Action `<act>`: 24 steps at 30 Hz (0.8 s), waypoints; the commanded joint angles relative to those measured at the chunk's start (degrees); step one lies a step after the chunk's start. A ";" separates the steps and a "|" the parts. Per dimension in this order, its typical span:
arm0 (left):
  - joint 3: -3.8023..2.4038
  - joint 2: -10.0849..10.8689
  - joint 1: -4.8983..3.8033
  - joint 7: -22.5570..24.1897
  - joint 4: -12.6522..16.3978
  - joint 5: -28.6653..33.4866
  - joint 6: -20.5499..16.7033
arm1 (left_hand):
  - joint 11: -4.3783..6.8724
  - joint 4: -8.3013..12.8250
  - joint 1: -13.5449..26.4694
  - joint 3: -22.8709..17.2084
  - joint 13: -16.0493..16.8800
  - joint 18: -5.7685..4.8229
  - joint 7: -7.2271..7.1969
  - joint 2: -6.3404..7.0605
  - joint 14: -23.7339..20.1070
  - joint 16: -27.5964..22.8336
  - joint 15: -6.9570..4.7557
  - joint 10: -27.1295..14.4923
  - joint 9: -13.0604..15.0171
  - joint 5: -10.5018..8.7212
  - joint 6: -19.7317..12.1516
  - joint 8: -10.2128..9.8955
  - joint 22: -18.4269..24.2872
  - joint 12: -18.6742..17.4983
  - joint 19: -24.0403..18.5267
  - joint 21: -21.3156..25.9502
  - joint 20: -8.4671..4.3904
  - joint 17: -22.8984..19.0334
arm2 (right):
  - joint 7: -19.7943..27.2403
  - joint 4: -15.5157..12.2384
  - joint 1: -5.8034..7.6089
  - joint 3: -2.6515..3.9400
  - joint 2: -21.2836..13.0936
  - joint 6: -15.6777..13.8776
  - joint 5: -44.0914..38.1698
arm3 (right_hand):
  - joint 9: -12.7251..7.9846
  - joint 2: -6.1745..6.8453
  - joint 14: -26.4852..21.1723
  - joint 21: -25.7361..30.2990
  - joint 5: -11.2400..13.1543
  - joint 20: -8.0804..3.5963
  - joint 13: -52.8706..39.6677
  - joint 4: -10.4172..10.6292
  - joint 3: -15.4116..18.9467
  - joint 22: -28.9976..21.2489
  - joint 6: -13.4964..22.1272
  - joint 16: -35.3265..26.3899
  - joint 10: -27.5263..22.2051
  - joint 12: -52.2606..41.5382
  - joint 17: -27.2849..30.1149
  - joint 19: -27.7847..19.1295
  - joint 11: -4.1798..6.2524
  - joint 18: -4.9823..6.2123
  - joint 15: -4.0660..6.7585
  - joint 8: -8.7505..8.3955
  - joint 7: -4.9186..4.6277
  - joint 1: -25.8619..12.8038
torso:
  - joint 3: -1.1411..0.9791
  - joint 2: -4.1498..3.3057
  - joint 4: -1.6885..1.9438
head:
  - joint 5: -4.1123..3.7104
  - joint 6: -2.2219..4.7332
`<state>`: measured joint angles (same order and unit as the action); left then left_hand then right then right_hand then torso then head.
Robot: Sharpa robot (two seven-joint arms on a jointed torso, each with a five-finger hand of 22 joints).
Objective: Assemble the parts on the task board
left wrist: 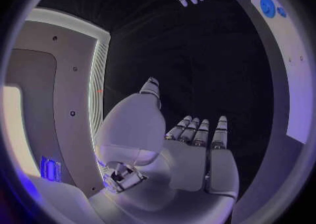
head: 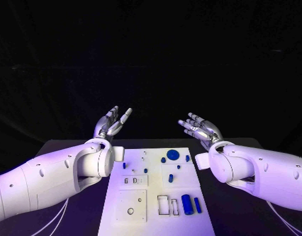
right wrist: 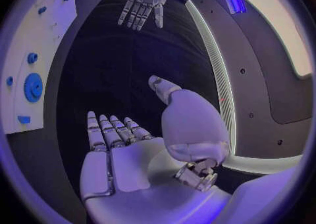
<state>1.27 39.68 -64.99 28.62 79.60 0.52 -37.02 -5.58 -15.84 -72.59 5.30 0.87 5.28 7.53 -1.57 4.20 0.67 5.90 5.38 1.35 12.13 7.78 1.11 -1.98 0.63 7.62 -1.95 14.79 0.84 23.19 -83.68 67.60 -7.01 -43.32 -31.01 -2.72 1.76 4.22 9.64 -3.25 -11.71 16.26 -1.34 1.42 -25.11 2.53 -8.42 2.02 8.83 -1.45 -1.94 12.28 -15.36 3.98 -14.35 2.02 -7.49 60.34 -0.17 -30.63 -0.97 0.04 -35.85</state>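
Note:
The white task board lies in the middle of the black table. On it are a round blue gear, a small blue peg and two blue bars near its front right. My left hand is raised beyond the board's far left corner, fingers straight and apart, holding nothing; the same hand appears in the left wrist view. My right hand hovers past the far right corner, also spread and empty, seen too in the right wrist view. The gear shows beside the right hand.
The board has several empty slots and recesses, among them a round hole and rectangular cutouts. Black tabletop runs on both sides of the board under my forearms.

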 commanded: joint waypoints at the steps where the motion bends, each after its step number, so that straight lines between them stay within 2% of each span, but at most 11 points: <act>1: -0.03 -0.12 -0.08 0.43 0.03 0.14 2.90 | -2.22 -0.47 -5.01 0.74 0.62 2.29 2.80 -1.10 2.59 0.85 2.33 4.60 1.43 1.26 7.43 2.30 -0.91 0.94 1.78 -1.54 1.09 0.64 | -4.06 0.80 0.79 -0.64 0.25 10.10 -3.99 | 3.62 0.70 16.04 -5.24 -0.77 0.30 -1.52 -4.06 -2.22 2.67 -16.49 4.78 15.75 -3.04 -3.17 11.73 -0.24 1.94 -0.27 5.74 -9.72 7.21 | -0.02 0.01 -0.02 | 0.00 -0.01; 2: -0.03 -0.12 -0.08 0.43 0.03 0.14 2.90 | -2.39 -0.44 -6.52 1.23 0.90 3.54 2.90 -1.51 6.67 2.10 3.34 7.95 2.06 1.44 10.38 3.66 -1.85 1.22 4.37 -3.14 1.57 1.47 | -4.37 1.02 1.05 -0.88 0.30 10.84 -4.21 | 4.65 1.01 20.83 -6.48 -1.22 0.24 -2.08 -5.03 -2.47 3.20 -21.39 6.20 22.99 -4.54 -4.00 14.61 0.19 2.43 0.14 7.59 -9.62 8.16 | -0.02 0.01 -0.02 | 0.00 -0.01; 3: -0.03 -0.12 -0.08 0.43 0.03 0.14 2.90 | -2.86 -0.35 -7.15 1.42 1.20 4.13 3.43 -1.63 10.25 3.44 3.75 10.73 2.51 1.54 12.56 4.58 -2.61 1.70 6.79 -4.50 1.77 2.20 | -4.52 1.13 1.17 -0.99 0.33 11.19 -4.32 | 5.32 1.23 24.47 -7.36 -1.08 0.24 -2.34 -5.65 -2.60 3.56 -24.63 7.23 27.60 -5.50 -4.62 16.81 0.39 2.80 0.61 8.83 -9.57 8.71 | -0.02 0.01 -0.02 | 0.00 -0.01; 5: -0.03 -0.12 -0.08 0.43 0.03 0.14 2.90 | -4.15 -0.34 -9.05 2.27 1.92 4.41 4.60 -2.00 17.01 6.20 4.54 20.24 3.86 1.48 18.95 7.37 -4.33 3.28 12.67 -8.04 1.99 3.42 | -4.78 1.30 1.38 -1.18 0.37 11.79 -4.50 | 7.09 1.54 33.17 -9.64 -0.98 0.19 -2.52 -6.86 -2.90 4.42 -33.19 9.43 36.43 -6.99 -5.96 23.25 1.28 3.84 1.65 12.03 -9.00 9.61 | -0.02 0.01 -0.02 | 0.00 -0.01; 6: -0.03 -0.12 -0.08 0.43 0.03 0.14 2.90 | -4.52 -0.35 -9.89 2.68 2.29 4.21 4.95 -2.13 21.27 7.78 5.00 25.27 4.63 1.45 22.61 8.97 -4.93 4.26 15.19 -9.48 1.95 4.15 | -4.82 1.33 1.42 -1.21 0.38 11.88 -4.53 | 7.27 1.70 34.57 -10.22 -0.78 0.18 -2.44 -7.42 -3.04 4.53 -34.36 9.55 37.99 -6.94 -6.07 25.55 1.67 4.26 2.06 12.40 -8.69 9.90 | -0.02 0.01 -0.02 | 0.00 -0.01; 7: 0.01 2.36 -0.09 1.99 1.59 -0.11 3.39 | -5.13 -0.27 -10.84 2.95 2.78 4.44 5.50 -2.27 27.58 10.19 5.03 31.95 5.67 1.42 27.44 11.05 -5.74 5.71 18.75 -11.39 1.88 5.31 | -4.77 3.22 2.03 -1.19 -0.85 4.83 -25.35 | 7.46 1.84 36.25 -10.42 -0.62 0.16 -2.49 -7.89 -3.21 4.43 -35.57 9.84 39.81 -7.04 -6.30 26.85 2.18 4.74 2.61 12.79 -8.21 10.10 | 0.54 -1.34 0.13 | -0.30 -1.07; 9: 0.01 2.60 -0.10 1.92 1.74 -0.42 3.34 | -5.29 -0.26 -11.77 3.24 2.95 4.55 5.65 -2.41 31.85 11.60 4.99 37.10 6.50 1.48 31.23 12.67 -6.28 6.50 21.87 -12.93 1.86 5.99 | -5.14 3.29 2.21 -1.18 -0.96 4.37 -27.57 | 7.77 2.09 38.69 -10.74 -0.43 0.12 -2.53 -8.49 -3.57 4.32 -37.32 10.30 42.39 -7.11 -6.68 28.76 2.98 5.54 3.44 13.29 -7.43 10.21 | 0.56 -1.52 0.19 | -0.38 -1.08; 11: 0.02 2.92 -0.11 1.75 1.95 -0.94 3.49 | -5.09 0.10 -14.14 3.54 3.33 5.03 5.28 -2.53 40.08 14.48 4.33 44.59 7.81 1.77 36.66 15.12 -6.76 8.01 27.18 -15.17 1.63 7.51 | -5.94 3.37 2.50 -1.17 -1.09 4.05 -30.79 | 7.97 2.48 40.77 -10.92 -0.35 0.07 -2.49 -9.16 -4.00 4.12 -38.54 10.42 44.21 -6.51 -7.10 30.78 3.51 6.16 4.08 13.34 -6.91 10.22 | 0.62 -1.83 0.28 | -0.51 -1.10; 14: 0.01 3.41 -0.14 1.33 2.42 -1.86 3.87 | -4.62 -0.04 -15.81 3.91 3.21 5.28 4.75 -2.62 43.83 15.06 3.59 48.17 8.52 1.69 38.99 15.60 -6.46 7.73 30.56 -15.75 1.22 8.36 | -7.33 3.49 2.89 -1.15 -1.19 4.15 -35.12 | 8.45 3.01 43.35 -10.91 -0.31 -0.25 -2.58 -9.74 -4.46 3.81 -40.35 10.70 46.77 -6.04 -7.89 32.78 4.26 6.48 4.87 13.61 -6.16 9.94 | 0.68 -2.18 0.35 | -0.50 -1.13; 17: 0.01 4.15 -0.19 0.86 3.30 -2.69 4.63 | -4.09 -0.46 -17.29 4.51 3.11 5.33 4.15 -2.68 48.73 16.17 2.27 51.17 9.45 1.48 40.79 15.55 -6.42 6.86 35.63 -17.01 -0.02 10.06 | -9.20 3.74 3.36 -1.13 -1.16 4.93 -39.83 | 8.94 3.96 45.57 -11.07 -1.02 -0.81 -2.67 -9.65 -4.01 3.64 -41.62 11.05 48.88 -5.61 -8.86 34.65 4.88 6.56 5.53 13.75 -5.62 8.82 | 0.71 -2.75 0.46 | -0.49 -1.06; 24: -0.04 7.06 -0.53 -0.53 7.34 -4.99 7.74 | -3.71 -0.48 -18.72 5.39 3.17 5.26 3.50 -2.73 50.62 15.72 1.75 53.69 10.51 0.84 42.44 15.52 -5.69 5.93 37.83 -16.64 -0.64 11.42 | -15.18 4.40 5.04 -1.07 -0.81 8.23 -53.76 | 10.12 5.01 48.37 -11.15 -2.11 -1.63 -2.76 -9.77 -2.59 3.32 -43.24 11.40 51.14 -4.57 -10.58 37.31 5.63 6.61 6.44 14.02 -4.87 8.47 | 0.94 -4.40 1.03 | -0.90 -1.18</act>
<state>1.31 46.43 -65.31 28.57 86.01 -1.97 -32.76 -9.56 -16.28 -89.04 9.57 3.83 9.31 11.51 -4.31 49.73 15.31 8.30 53.82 10.49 13.31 46.58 15.66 -7.84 6.82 40.93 -17.48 14.86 10.51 12.87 -79.36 72.35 -8.12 -44.29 -25.48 -44.46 10.65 8.01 53.59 -13.63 -12.64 15.45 -3.87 -7.54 -28.30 6.07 -48.76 12.40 55.99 -6.95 -10.72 45.76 -10.75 9.74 -9.09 15.10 -12.27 68.93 0.64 -34.06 -0.23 -0.74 -37.01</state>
